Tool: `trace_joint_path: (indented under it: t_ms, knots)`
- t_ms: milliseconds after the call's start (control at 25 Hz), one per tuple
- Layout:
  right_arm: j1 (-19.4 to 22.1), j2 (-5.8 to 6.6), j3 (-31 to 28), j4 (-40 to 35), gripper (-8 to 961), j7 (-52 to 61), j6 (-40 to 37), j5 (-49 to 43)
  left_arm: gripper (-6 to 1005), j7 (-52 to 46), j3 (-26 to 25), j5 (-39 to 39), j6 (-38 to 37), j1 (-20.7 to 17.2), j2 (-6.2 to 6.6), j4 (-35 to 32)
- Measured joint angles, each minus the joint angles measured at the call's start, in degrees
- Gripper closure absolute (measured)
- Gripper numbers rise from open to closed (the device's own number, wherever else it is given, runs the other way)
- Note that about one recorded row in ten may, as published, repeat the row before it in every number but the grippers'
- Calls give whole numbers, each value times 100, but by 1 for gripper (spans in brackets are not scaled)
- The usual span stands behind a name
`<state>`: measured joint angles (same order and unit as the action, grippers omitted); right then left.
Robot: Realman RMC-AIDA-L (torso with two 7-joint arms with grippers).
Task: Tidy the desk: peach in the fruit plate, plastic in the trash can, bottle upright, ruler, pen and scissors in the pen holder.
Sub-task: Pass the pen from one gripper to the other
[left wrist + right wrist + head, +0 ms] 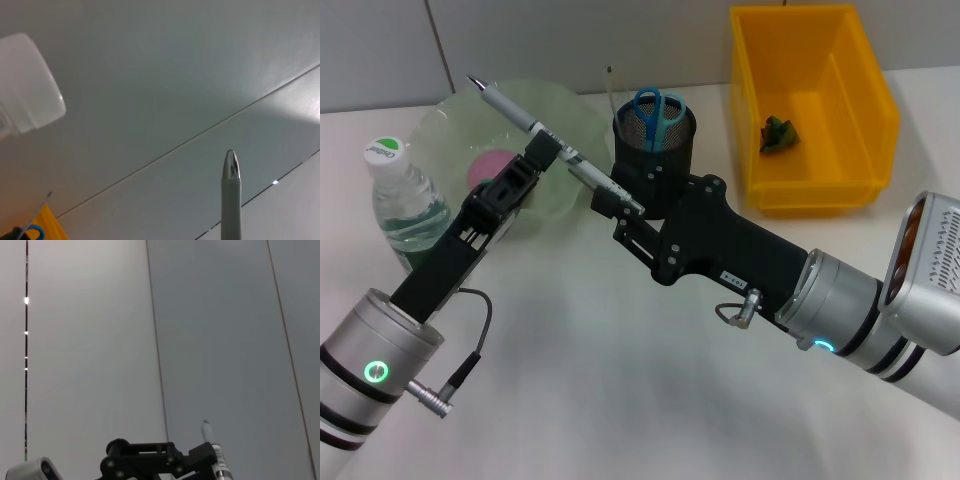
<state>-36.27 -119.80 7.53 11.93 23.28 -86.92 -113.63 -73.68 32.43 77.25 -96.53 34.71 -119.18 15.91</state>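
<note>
Scanning from the robot's left, an upright bottle (405, 205) stands at the table's left edge, beside a pale green fruit plate (570, 120) that holds a pink peach (488, 168). The left gripper (552, 148) hangs in front of that plate, its fingers closed on the middle of the pen (535, 128). The pen's long axis slants, with its free tip high toward the far left and its other end low toward the right. That lower end meets the right gripper (617, 203), which reaches in from the right; whether its fingers have closed on the pen cannot be told. Just behind the right gripper stands the black mesh pen holder (655, 150), with blue scissors (655, 108) already inside. So the holder lies to the right of the pen, nearer the right arm, which suggests a handover. Farther right, the yellow trash can (815, 105) holds a green scrap (778, 133).
</note>
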Motion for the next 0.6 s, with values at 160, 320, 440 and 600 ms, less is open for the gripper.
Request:
trace_joint_path:
  t_ms: [160,320,440,600]
  knots:
    - [-6,0,2,2,665,0,0,-2,867,4,0,0,3,4,0,-4]
    - [-6,0,23,3,700,0,-5,-3,867,10,15,-1,13,19,0,-13]
    - [-2,1,40,1,727,1,-25,-3,867,37,31,-3,16,25,0,-14]
    - [12,1,54,1,793,1,-51,-4,868,76,9,57,10,33,2,-18]
